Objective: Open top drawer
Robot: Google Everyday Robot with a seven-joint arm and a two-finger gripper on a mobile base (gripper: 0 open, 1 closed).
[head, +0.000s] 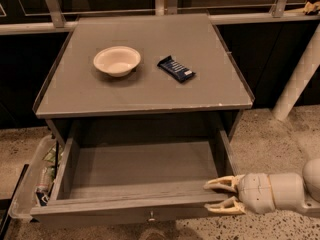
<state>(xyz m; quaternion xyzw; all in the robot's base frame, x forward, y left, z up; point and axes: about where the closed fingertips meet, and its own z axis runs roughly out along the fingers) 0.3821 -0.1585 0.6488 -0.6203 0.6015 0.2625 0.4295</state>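
Item: grey cabinet (150,91), 1 unit, centre of frame. Top drawer (142,166): pulled well out toward the lower edge of the frame, plain grey inside with nothing in it, small brass knob (150,216) at the middle of its front panel. Gripper (206,198): lower right, reaching in from the right edge on a pale arm. Its 2 cream fingers (222,183) are spread, 1 inside the drawer and 1 outside, with the right end of the front panel between them; contact with the panel cannot be made out. On the cabinet top: 1 white bowl (117,60), left of centre, upright; 1 dark blue snack bar (176,68) just to its right, lying flat, apart from the bowl. Lower left, beside the drawer: 1 clear plastic bin (22,191) holding packets. Right edge: 1 white pole (300,79), slanted. Floor (270,134): speckled.
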